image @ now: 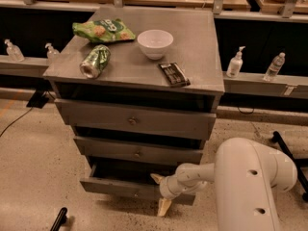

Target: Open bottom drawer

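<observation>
Beneath the middle drawer (110, 150), close to the floor, the bottom drawer (120, 186) is seen pulled partly out, with its dark inside exposed. The white arm's (250, 177) tool (160, 192) is set against the drawer front's right part. The tool is open. Pulling is judged not to be under way, and a straight outward draw is called for next.

Above my gripper (160, 194), which is low at the cabinet (195, 37) front, sit a chip bag (103, 30), a tipped can (95, 61), a white bowl (155, 43) and perhaps a snack bar (173, 74).
</observation>
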Action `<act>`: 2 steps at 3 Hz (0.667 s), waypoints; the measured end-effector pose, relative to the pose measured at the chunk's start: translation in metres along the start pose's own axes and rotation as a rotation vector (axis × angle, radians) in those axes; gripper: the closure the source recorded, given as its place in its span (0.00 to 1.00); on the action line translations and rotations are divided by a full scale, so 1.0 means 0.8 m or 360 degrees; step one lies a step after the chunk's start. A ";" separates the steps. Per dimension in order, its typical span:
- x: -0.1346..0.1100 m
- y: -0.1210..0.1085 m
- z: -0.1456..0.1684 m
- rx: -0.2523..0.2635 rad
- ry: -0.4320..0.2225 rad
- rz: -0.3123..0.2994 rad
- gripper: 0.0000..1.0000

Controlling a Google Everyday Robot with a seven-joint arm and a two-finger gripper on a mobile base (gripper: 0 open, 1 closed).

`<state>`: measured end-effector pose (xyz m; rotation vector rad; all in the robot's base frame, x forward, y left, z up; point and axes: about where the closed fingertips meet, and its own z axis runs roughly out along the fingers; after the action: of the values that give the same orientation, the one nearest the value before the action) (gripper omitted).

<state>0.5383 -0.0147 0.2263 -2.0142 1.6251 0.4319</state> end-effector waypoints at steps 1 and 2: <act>0.003 -0.010 -0.020 0.0099 0.0015 0.0010 0.14; 0.015 -0.018 -0.024 0.0182 -0.0052 0.0122 0.32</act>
<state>0.5533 -0.0331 0.2386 -1.8572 1.6724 0.3882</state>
